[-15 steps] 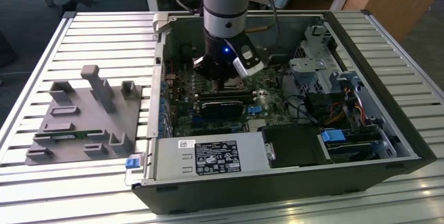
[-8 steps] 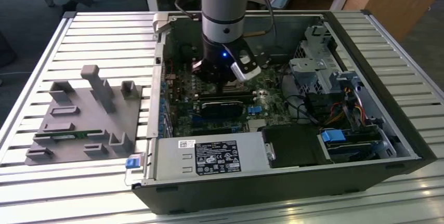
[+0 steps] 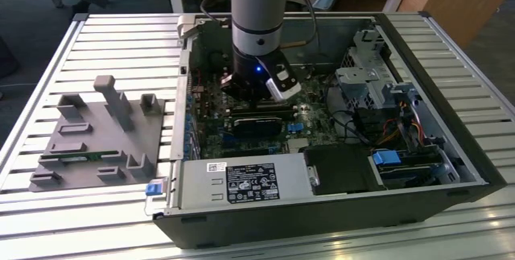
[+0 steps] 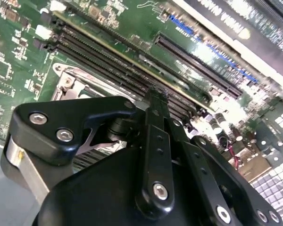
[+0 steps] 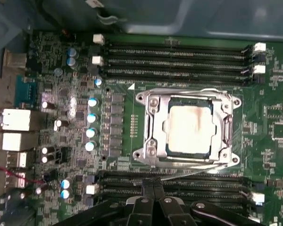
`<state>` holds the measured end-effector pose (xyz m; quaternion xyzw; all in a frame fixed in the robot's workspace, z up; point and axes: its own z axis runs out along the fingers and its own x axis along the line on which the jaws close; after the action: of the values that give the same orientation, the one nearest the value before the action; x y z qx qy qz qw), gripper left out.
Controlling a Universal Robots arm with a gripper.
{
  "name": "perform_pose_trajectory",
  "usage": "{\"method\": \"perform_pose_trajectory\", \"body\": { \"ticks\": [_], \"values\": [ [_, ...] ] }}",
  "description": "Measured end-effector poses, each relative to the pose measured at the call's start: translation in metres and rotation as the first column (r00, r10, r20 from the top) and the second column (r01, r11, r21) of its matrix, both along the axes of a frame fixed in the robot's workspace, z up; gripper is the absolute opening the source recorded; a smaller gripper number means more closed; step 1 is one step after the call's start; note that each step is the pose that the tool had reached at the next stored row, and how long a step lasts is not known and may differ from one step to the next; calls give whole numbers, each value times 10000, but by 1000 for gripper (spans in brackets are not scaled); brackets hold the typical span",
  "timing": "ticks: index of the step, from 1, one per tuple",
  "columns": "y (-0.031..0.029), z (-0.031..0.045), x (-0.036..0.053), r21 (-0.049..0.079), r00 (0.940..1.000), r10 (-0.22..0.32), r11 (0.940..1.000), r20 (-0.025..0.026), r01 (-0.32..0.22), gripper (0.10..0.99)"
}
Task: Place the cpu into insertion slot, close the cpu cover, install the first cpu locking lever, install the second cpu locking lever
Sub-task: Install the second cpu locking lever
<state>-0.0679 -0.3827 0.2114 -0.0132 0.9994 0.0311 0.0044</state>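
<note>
Cpu (image 5: 187, 130) sits in the slot (image 5: 226, 157), cover (image 5: 156, 128) down flat over it so the levers can clamp the frame. Gripper (image 5: 153, 187) hangs just above the memory slots (image 5: 179, 59) beside the socket, fingertips pinched together, nothing held. Levers are thin wires at the frame edges; can't tell if latched.

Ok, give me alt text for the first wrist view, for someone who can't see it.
The cpu sits in the insertion slot with the cpu cover lying flat around it, on a green motherboard. Black memory slots run along two sides, and the gripper is shut above one row.
</note>
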Motion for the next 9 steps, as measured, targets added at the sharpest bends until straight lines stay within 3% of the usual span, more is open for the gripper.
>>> {"method": "perform_pose_trajectory", "body": {
  "ticks": [4,9],
  "values": [
    [-6,-5,-7,253,10000,-1,9997,-2,1,106],
    [-6,58,-8,259,10000,-1,9997,-2,1,106]
  ]
}}
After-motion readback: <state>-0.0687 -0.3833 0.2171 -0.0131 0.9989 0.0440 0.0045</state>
